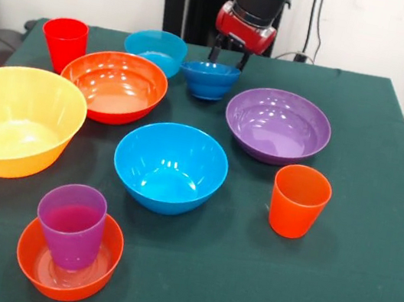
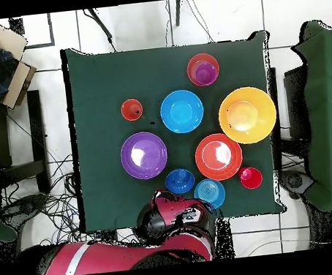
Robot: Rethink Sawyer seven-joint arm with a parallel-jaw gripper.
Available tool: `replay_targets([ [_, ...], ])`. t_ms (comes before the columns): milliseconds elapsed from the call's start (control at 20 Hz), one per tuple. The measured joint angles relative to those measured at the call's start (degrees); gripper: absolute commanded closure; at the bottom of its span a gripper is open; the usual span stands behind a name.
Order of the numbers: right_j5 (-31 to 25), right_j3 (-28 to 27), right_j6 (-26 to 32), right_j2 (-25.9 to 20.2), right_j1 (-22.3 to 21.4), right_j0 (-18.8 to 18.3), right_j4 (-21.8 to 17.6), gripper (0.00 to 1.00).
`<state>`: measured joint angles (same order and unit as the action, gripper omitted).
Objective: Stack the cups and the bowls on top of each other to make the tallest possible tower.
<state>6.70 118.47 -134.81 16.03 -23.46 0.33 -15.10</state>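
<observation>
You will find the claw (image 1: 230, 55) spread open, straddling the small blue bowl's (image 1: 208, 79) far rim; the purple cup (image 1: 71, 225) stands inside the small orange bowl (image 1: 99, 266); other pieces sit separately on the tabletop (image 1: 348, 299).

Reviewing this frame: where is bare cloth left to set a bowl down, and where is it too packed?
Bare cloth lies near the orange cup and below the purple bowl, out to that table edge. It is crowded where the hand hangs over the small blue bowl, between the teal bowl and purple bowl.
</observation>
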Motion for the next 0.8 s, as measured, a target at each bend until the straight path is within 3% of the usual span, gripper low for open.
replay_targets([
  [800,-4.3,-1.3,0.0,-1.6,-3.3,-1.8,-2.3,0.00],
])
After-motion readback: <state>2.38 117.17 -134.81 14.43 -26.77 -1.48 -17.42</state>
